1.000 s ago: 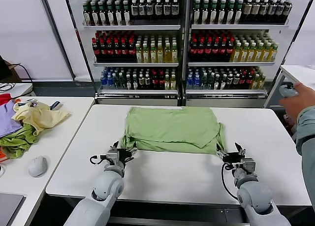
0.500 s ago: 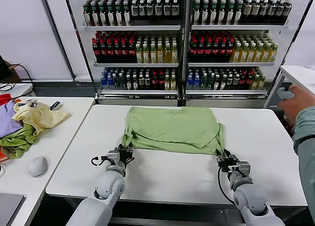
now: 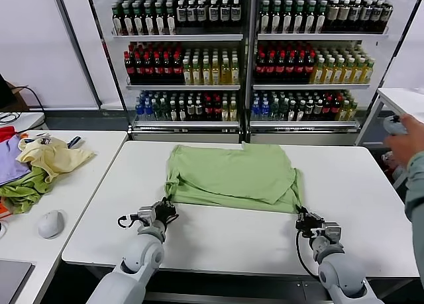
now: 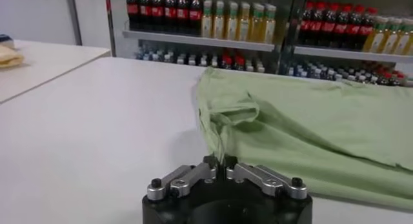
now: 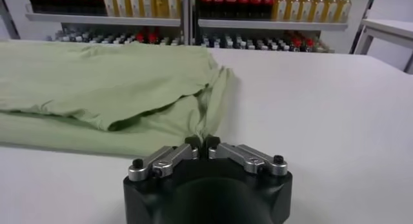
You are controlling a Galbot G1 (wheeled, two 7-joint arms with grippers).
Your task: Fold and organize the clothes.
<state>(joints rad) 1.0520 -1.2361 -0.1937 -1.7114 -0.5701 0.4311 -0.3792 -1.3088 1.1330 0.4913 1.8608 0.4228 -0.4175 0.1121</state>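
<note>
Both grippers had closed over the last second, each on a near corner of the light green T-shirt (image 3: 232, 175) on the white table (image 3: 238, 241). The left gripper (image 3: 163, 208) lay low over the tabletop at the shirt's near left corner, and in the left wrist view its fingers (image 4: 193, 174) were pressed together on a thin pulled-up tail of green cloth. The right gripper (image 3: 303, 219) lay at the near right corner, its fingers (image 5: 173, 157) likewise closed on a pinch of the fabric that ran up from the shirt's edge. The T-shirt (image 5: 110, 90) was spread flat on the middle of the table, already doubled over, with an upper layer lying across a wider lower one and its sleeve bunched at the left side (image 4: 226, 109). Behind the table stood shelves of bottled drinks (image 3: 245, 55). On a second table to the left lay a heap of pale yellow, green and purple garments (image 3: 33, 168) and a grey mouse (image 3: 50, 222). A person's hand (image 3: 405, 142) held a small device at the right edge of the head view.
</note>
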